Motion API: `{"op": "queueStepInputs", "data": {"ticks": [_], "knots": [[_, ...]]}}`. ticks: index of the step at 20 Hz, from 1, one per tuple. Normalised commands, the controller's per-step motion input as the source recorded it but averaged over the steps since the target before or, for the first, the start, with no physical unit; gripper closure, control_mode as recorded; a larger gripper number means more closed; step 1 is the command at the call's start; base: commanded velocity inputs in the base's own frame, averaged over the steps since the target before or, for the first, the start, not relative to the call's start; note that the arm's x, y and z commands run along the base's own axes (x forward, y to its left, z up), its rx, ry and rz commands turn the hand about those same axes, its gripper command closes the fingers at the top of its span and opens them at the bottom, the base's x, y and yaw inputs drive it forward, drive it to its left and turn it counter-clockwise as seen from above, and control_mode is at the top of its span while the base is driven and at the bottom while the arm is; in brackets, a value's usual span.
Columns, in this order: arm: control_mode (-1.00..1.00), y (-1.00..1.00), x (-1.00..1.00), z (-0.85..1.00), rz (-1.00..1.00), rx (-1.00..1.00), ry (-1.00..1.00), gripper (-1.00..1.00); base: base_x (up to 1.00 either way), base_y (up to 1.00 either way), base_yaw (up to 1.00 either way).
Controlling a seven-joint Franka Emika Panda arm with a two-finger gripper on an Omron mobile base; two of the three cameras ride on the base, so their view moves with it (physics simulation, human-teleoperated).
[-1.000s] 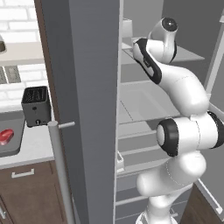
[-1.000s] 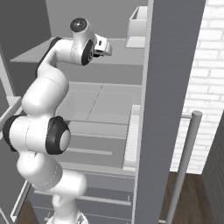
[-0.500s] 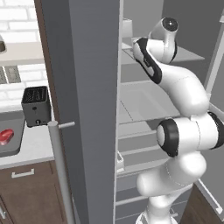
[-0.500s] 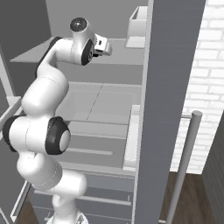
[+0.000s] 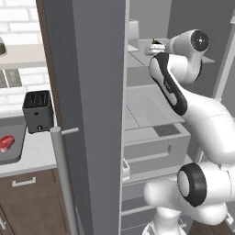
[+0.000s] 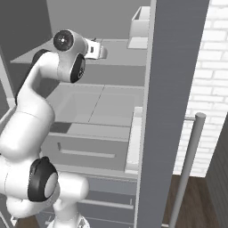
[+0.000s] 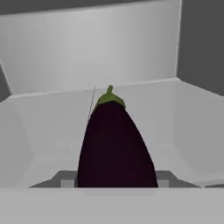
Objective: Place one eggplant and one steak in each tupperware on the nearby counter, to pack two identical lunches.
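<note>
My fingers (image 7: 117, 186) are closed tight on the dark eggplant (image 7: 116, 146), one on each side of its fat end. Its little green stem points away from me, toward the back wall of the fridge shelf (image 7: 52, 127) it rests on. I think my job now is to lift it out without dropping it. I should keep squeezing the same, because the skin looks smooth and slippery. I should go up a little first, then pull straight back so the eggplant does not bump the fridge door (image 5: 87, 92) beside my arm. Far off to my left a grey tupperware (image 5: 10, 156) sits on the counter (image 5: 34, 153) with a pink-red steak (image 5: 6, 142) in it, near a black toaster (image 5: 37, 111). That looks like a good place to carry this eggplant.
</note>
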Motion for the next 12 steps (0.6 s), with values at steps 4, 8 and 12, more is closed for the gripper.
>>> {"op": "queueStepInputs", "data": {"ticks": [4, 8, 12], "knots": [[-1.0, 0.0, -1.0, 0.24, 0.0, 0.03, -0.3, 1.0, 0.0, 0.0, 0.0], [-1.0, -0.02, -1.0, 0.36, 0.0, 0.04, 0.01, 1.0, 0.0, 0.0, 0.0], [-1.0, -0.08, -1.0, 0.19, 0.0, 0.01, 0.21, 1.0, 0.0, 0.0, 0.0]]}}
